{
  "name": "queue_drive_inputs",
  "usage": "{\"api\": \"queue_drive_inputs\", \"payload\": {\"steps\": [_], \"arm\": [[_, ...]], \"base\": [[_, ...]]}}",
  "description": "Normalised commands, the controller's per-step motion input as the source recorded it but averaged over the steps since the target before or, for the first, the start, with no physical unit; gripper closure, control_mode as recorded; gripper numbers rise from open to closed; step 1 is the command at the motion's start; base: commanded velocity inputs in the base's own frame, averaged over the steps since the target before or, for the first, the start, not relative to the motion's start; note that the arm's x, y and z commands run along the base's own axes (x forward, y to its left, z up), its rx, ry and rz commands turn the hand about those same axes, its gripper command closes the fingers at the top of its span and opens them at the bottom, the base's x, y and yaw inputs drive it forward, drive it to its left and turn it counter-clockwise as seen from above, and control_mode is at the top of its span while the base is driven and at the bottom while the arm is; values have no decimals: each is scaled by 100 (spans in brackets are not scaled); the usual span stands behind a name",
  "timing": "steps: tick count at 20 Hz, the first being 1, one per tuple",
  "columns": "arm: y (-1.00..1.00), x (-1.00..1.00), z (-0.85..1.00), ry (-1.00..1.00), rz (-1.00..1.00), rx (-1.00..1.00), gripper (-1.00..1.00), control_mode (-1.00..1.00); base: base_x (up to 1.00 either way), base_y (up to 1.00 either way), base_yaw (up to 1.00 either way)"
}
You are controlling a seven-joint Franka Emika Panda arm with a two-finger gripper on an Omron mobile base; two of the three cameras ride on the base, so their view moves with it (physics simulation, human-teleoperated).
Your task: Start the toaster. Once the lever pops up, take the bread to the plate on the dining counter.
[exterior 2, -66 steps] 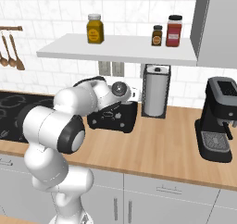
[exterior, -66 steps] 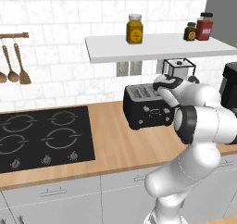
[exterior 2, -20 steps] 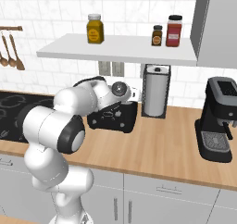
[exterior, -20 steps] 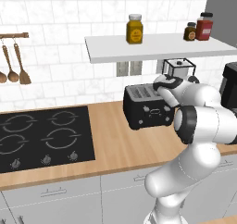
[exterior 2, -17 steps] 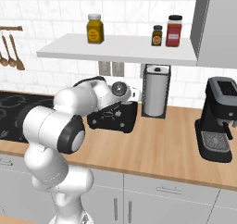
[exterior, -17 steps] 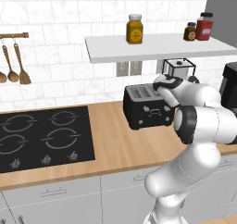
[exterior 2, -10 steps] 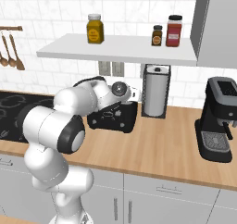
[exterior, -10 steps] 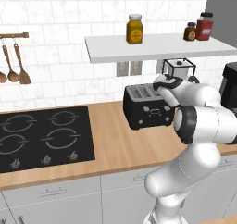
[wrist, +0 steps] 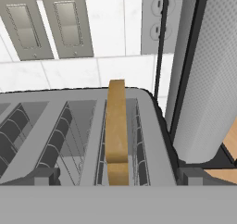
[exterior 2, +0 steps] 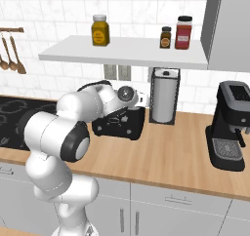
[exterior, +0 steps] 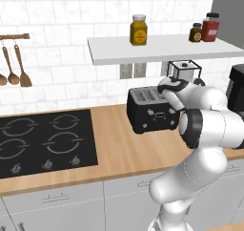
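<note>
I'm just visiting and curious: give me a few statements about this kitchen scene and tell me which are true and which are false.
1. A slice of bread stands in a slot of the toaster. True.
2. The toaster sits on the black hob. False: it sits on the wood counter, right of the hob.
3. A paper towel roll stands beside the toaster. True.
4. The shelf above carries four jars. False: three jars.
5. The coffee machine is left of the toaster. False: it is far to the right.

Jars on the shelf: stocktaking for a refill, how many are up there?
3: a yellow jar near the shelf's middle; a small dark jar and red jar together at its right end.
</note>
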Motion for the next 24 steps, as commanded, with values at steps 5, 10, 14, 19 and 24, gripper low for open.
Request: {"api": "queue_drive_inputs", "payload": {"steps": [5,10,14,19,24], "arm": [[0,0,0,0,0,0,-100,-100],[0,0,0,0,0,0,-100,-100],[0,0,0,0,0,0,-100,-100],[0,0,0,0,0,0,-100,-100],[0,0,0,0,0,0,-100,-100]], "base": [[0,0,0],[0,0,0],[0,0,0],[0,0,0],[0,0,0]]}}
